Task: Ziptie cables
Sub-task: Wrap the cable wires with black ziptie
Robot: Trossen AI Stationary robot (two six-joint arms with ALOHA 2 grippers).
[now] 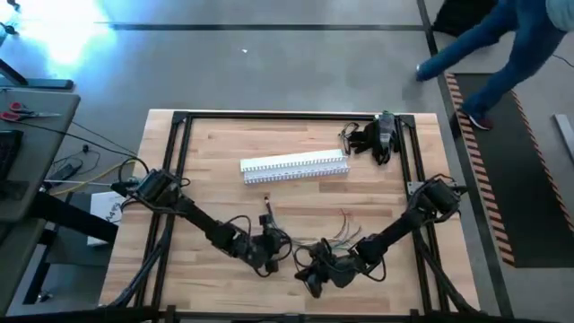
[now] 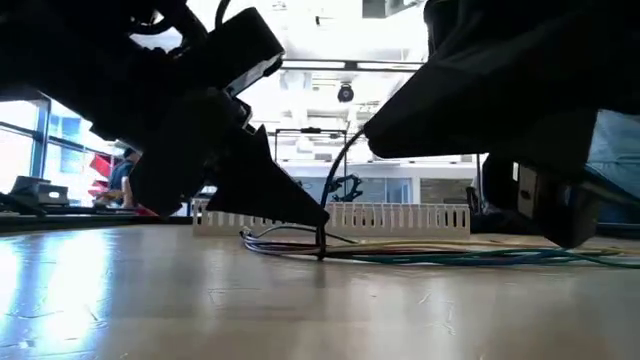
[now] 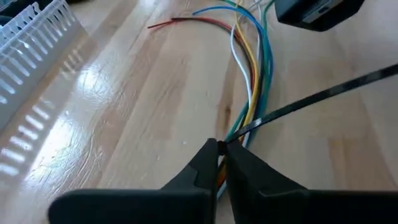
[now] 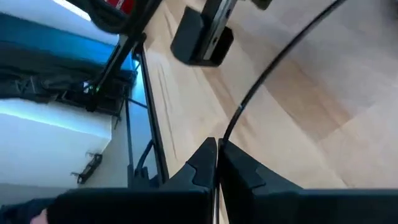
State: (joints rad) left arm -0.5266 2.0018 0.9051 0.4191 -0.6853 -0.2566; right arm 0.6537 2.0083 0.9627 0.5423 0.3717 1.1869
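The cables (image 3: 249,74), thin wires in red, blue, white, yellow and green, lie bunched on the wooden table (image 1: 215,179) near its front edge (image 1: 345,229). A black zip tie (image 3: 311,99) circles the bunch (image 2: 320,245), and its strap arcs up from there. My left gripper (image 3: 221,147) is shut at the loop on the bunch (image 1: 269,247). My right gripper (image 4: 217,148) is shut on the strap a little to the right (image 1: 314,274) and higher up. My left gripper pinches the zip tie at its loop (image 3: 229,140) between its two fingertips, right where it wraps the cables. The fingers slant down from the table's left. The bunch lies on the table under them (image 2: 322,240). My right gripper pinches the zip tie's strap (image 4: 225,134) between its two fingertips, with the fingers lying roughly along it. The strap runs in a curve from the fingertips (image 2: 345,165) down to the loop on the cables, clear of the table.
A white slotted channel (image 1: 294,166) lies across the table's middle, beyond the cables. A black tool with dark cords (image 1: 377,136) sits at the far right corner. A person (image 1: 511,45) walks on the floor beyond the table's right side.
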